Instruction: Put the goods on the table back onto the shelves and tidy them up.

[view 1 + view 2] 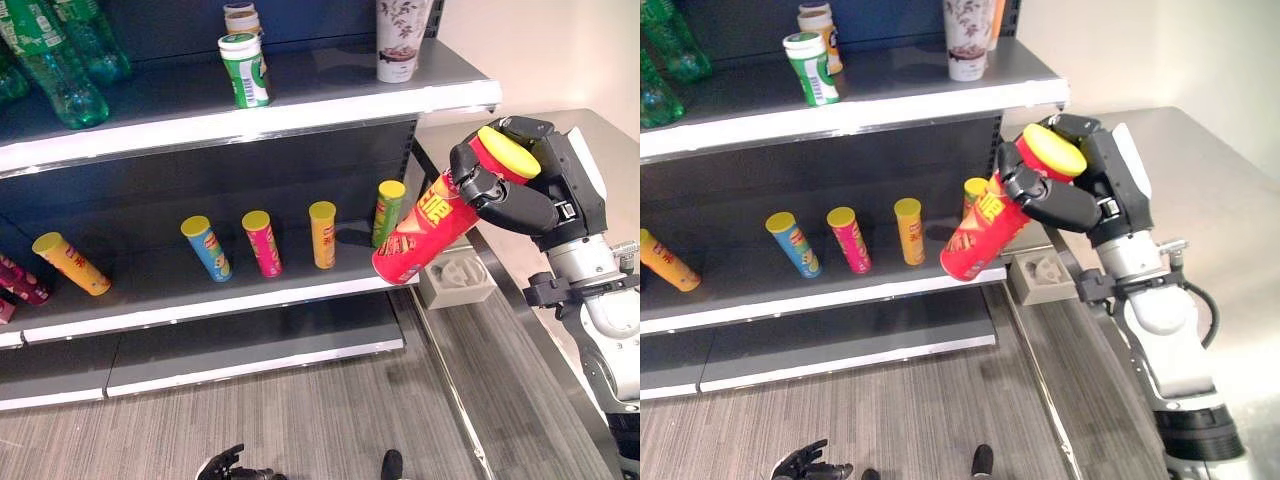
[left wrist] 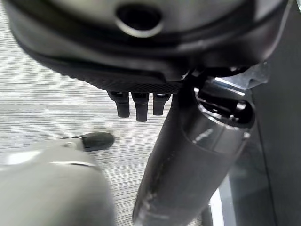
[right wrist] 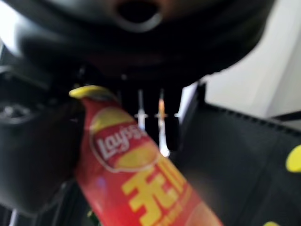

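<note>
- The red crisp can (image 1: 424, 232), yellow-lidded, hangs tilted in the air with its base just off the right end of the middle shelf (image 1: 200, 290); the right hand (image 1: 512, 185) has its fingers curled round the can's upper part, near the lid.
- Risk, as I judge it: the grip sits high on the can and the can leans steeply, so the base could strike the shelf lip and twist the can out of the fingers (or skid off the edge to the floor).
- A second risk: the green can (image 1: 388, 212) stands just beside the incoming base; a sweep inward could knock it into the orange can (image 1: 322, 234), the pink can (image 1: 262, 242) and the blue can (image 1: 207, 247) in the row.
- The left hand (image 1: 805, 464) hangs low over the floor, fingers loosely spread, holding nothing.
- The shelf boards are dark with pale front edges; the upper shelf (image 1: 300, 110) carries green bottles (image 1: 55, 60) and a green-and-white tub (image 1: 244, 68).
- To the right is a steel-grey table (image 1: 500, 135); below, grey striped flooring (image 1: 300, 420).
</note>
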Tool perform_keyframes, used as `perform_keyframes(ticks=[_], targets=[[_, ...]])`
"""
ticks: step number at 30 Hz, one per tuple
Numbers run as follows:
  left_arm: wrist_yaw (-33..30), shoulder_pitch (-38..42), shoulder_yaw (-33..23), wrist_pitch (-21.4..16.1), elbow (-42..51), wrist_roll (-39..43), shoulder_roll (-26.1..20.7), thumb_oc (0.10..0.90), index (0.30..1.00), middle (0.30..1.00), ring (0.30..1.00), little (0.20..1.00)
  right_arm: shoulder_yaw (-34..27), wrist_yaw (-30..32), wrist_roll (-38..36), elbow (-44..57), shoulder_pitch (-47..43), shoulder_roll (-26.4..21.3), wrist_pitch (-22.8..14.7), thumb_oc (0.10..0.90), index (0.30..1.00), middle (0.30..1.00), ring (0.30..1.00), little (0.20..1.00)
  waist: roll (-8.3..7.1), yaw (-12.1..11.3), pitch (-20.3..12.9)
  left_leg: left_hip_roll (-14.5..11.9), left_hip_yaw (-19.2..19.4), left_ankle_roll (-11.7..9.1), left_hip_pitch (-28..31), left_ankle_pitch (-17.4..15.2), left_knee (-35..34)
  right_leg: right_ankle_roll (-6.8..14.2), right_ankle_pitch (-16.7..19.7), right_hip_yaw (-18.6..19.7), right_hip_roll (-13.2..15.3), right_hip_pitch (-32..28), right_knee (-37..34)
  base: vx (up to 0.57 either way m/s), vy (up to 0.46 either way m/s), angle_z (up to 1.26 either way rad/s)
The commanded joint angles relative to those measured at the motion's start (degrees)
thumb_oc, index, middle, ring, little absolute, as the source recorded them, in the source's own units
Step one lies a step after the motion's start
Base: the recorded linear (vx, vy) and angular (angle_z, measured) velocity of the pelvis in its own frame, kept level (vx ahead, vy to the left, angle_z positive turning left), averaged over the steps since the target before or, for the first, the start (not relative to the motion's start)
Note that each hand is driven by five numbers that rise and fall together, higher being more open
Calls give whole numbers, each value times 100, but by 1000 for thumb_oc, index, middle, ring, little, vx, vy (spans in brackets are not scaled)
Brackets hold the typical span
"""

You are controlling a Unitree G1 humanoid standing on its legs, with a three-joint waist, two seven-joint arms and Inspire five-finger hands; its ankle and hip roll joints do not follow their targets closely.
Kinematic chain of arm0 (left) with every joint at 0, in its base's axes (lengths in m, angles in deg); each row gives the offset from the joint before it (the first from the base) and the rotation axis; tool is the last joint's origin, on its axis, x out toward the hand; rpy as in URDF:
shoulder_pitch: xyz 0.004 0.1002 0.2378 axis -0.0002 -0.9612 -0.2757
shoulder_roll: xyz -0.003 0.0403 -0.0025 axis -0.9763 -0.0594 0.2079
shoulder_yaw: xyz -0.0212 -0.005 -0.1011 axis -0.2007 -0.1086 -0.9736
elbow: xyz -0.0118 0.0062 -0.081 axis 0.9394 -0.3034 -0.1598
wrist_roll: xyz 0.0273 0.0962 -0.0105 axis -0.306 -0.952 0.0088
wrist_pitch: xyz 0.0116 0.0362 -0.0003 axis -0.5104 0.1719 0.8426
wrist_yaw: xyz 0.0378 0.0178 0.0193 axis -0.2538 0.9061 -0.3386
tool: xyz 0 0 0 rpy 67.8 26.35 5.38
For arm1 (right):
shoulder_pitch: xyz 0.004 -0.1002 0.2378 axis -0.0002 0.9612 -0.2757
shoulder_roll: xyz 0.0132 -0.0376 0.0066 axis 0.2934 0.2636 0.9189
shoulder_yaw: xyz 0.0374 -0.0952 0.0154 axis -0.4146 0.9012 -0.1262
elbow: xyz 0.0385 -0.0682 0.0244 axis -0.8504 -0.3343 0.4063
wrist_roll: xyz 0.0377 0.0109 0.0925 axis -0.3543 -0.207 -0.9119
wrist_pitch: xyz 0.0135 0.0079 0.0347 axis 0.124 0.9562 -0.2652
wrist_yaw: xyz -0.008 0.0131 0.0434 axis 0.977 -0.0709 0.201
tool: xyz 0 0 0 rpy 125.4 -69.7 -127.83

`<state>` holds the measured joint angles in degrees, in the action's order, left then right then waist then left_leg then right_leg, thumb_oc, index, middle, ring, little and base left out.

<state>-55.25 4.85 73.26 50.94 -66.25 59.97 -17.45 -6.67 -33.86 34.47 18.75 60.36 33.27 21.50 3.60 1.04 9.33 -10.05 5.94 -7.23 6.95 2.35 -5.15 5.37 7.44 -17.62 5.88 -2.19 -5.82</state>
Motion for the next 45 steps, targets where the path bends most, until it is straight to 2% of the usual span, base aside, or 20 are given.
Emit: perform_keyframes(ticks=[1, 8, 9, 12, 15, 19, 20, 21, 22, 24, 25, 27, 29, 33, 36, 38, 39, 40, 42, 45], targets=[[-35, 514, 204, -221, -32, -80, -472, 800, 900, 900, 900, 900, -606, 101, -261, 605, -910, -158, -621, 400, 300, 300, 300, 300, -403, 19, -86, -205, -57, -214, -136, 79, 15, 255, -941, 114, 126, -631, 82, 0, 0, 29], [-20, 506, 225, -231, -12, -68, -467, 800, 900, 900, 900, 900, -568, 86, -315, 608, -1017, -234, -638, 400, 300, 300, 300, 300, -371, -94, -41, -287, -273, -290, -251, 216, 15, 171, -1030, -33, 22, -669, 82, -40, -56, 18], [-31, 467, 192, -295, 183, 57, -428, 800, 900, 900, 900, 900, -511, 81, -171, 737, -1203, -442, -670, 400, 300, 300, 300, 300, -412, -391, 243, -244, -474, -349, -700, 320, 585, 39, -1114, -394, 41, -769, 82, -217, -51, 23], [-83, 432, 30, -327, 127, 89, -481, 800, 900, 900, 900, 900, -431, 74, 183, 714, -1244, -515, -602, 400, 300, 300, 300, 300, -489, -319, 186, -606, -647, -443, -738, 213, 693, 221, -929, -434, 276, -696, 82, -89, 220, 144], [-119, 448, 43, -350, 227, 41, -575, 800, 900, 900, 900, 900, -574, 61, 237, 760, -1050, -539, -527, 400, 300, 300, 300, 300, -435, -234, 101, -592, -1026, -447, -674, 52, 454, 490, -661, -341, 703, -590, 133, 8, 531, 46], [-25, 598, 173, -365, 301, -341, -823, 800, 900, 900, 900, 900, -573, 72, 768, 707, -763, -303, -373, 400, 300, 300, 300, 300, -593, -175, 1, 198, -757, 105, -449, -389, 225, 879, 282, -171, 1726, -157, 614, -35, 616, -12], [-27, 545, 120, -364, 374, -375, -1000, 800, 900, 900, 900, 900, -311, 118, 827, 721, -1005, -158, -383, 400, 300, 300, 300, 300, -533, -310, 84, 390, -413, 256, -405, -375, 207, 839, 529, -605, 2014, 93, 918, -184, 686, -98], [-15, 536, 59, -360, 412, -411, -1072, 800, 900, 900, 900, 900, -266, 117, 890, 713, -1026, -143, -380, 400, 300, 300, 300, 300, -489, -313, 110, 464, -346, 278, -396, -330, 134, 756, 295, -608, 1970, 127, 1136, -271, 899, -119], [-56, 529, -105, -347, 323, -470, -1184, 800, 900, 900, 900, 900, -165, 28, 1065, 688, -1033, -46, -363, 400, 300, 300, 300, 300, -423, -361, 146, 616, -175, 398, -396, -248, 96, 558, -412, -729, 1495, 155, 2080, -172, 638, -112], [-74, 476, -160, -334, 299, -448, -1179, 800, 900, 900, 900, 900, -129, -18, 1048, 710, -1038, 7, -355, 400, 300, 300, 300, 300, -417, -393, 132, 661, -141, 429, -386, -239, 96, 472, -689, -750, 1306, 172, 2282, -88, 363, -21], [-92, 341, -304, -288, 267, -405, -1158, 800, 900, 900, 900, 900, 70, -76, 1161, 728, -1085, 64, -363, 400, 300, 300, 300, 300, -495, -501, 129, 883, -92, 483, -417, -196, 149, 195, -1299, -806, 509, 143, 2201, -60, 202, 17], [-76, 188, -429, -246, 142, -352, -959, 800, 900, 900, 900, 900, 229, -66, 1428, 726, -1152, 5, -336, 400, 300, 300, 300, 300, -642, -573, 96, 1077, -58, 487, -369, -193, 133, -105, -1435, -609, -52, 74, 1455, -44, 170, -17], [-86, 72, -438, -237, 209, -333, -743, 800, 900, 900, 900, 900, 357, -25, 1584, 725, -1223, 25, -288, 400, 300, 300, 300, 300, -674, -639, 125, 1126, -119, 463, -490, -234, 277, -99, -1230, -380, -204, -205, 665, -70, 35, 55], [-36, 64, -344, -242, 504, -150, -669, 800, 900, 900, 900, 900, 430, 95, 1753, 648, -1227, 8, -314, 400, 300, 300, 300, 300, -649, -694, 424, 1014, -83, 292, -1172, -458, 1459, -67, -1033, -691, -71, -360, 301, -139, 65, 58], [-100, -79, -410, -242, 555, 23, -637, 800, 900, 900, 900, 900, 614, 127, 2026, 552, -1323, -45, -207, 400, 300, 300, 300, 300, -652, -767, 453, 350, -501, 91, -1254, -298, 1182, 187, -783, -554, 205, -327, 163, -5, 253, 38], [-119, -104, -389, -247, 604, -19, -658, 800, 900, 900, 900, 900, 613, 165, 2090, 528, -1322, -60, -199, 400, 300, 300, 300, 300, -617, -754, 444, 209, -627, 39, -1247, -219, 1082, 239, -795, -497, 276, -260, 203, 36, 253, -25], [-128, -118, -361, -223, 602, -57, -669, 800, 900, 900, 900, 900, 545, 168, 2270, 461, -1244, -128, -123, 400, 300, 300, 300, 300, -446, -618, 324, 133, -618, -30, -1074, -92, 587, 400, -776, -462, 418, -230, 286, 108, 341, -28], [-135, -91, -351, -224, 572, -86, -691, 800, 900, 900, 900, 900, 416, 153, 2316, 499, -1116, -171, -102, 400, 300, 300, 300, 300, -397, -517, 289, 113, -351, -55, -892, -76, 363, 469, -740, -498, 530, -227, 363, 115, 549, -9], [-88, 3, -260, -265, 759, -240, -875, 800, 900, 900, 900, 900, 259, 272, 2564, 469, -965, -196, -43, 400, 300, 300, 300, 300, -354, -441, 306, 483, -266, 139, -778, -118, 252, 565, -532, -552, 979, -76, 659, 33, 418, 9], [-148, 16, -311, -282, 763, -333, -964, 800, 900, 900, 900, 900, 297, 326, 2728, 412, -968, -85, -19, 400, 300, 300, 300, 300, -333, -459, 286, 706, -94, 285, -569, -221, 98, 629, -409, -586, 1220, 12, 835, 37, 230, -31]])
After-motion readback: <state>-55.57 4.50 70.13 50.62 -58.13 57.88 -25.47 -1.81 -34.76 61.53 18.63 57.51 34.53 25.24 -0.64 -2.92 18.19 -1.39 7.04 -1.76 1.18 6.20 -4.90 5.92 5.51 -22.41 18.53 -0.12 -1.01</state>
